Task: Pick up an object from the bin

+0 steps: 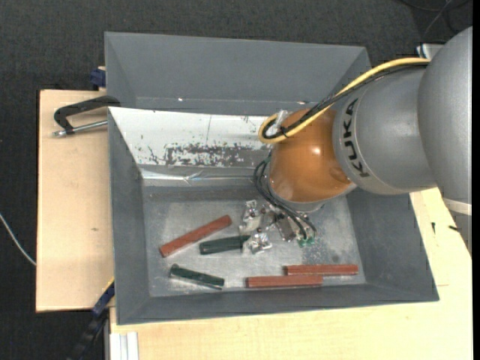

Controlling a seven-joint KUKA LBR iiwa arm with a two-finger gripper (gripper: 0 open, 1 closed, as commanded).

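My gripper (pixel 257 235) hangs low over the middle of the bin floor, under the orange cover. Right at its tips lies the right end of a dark green bar (pixel 220 246). A reddish-brown bar (pixel 196 236) lies slanted just left of it, its upper end close to the gripper. I cannot tell whether anything sits between the fingers.
Another dark green bar (pixel 196 277) lies near the front left. Two reddish-brown bars lie near the front wall, one (pixel 283 281) in the middle and one (pixel 322 270) to the right. The arm and its cover hide the floor's back right.
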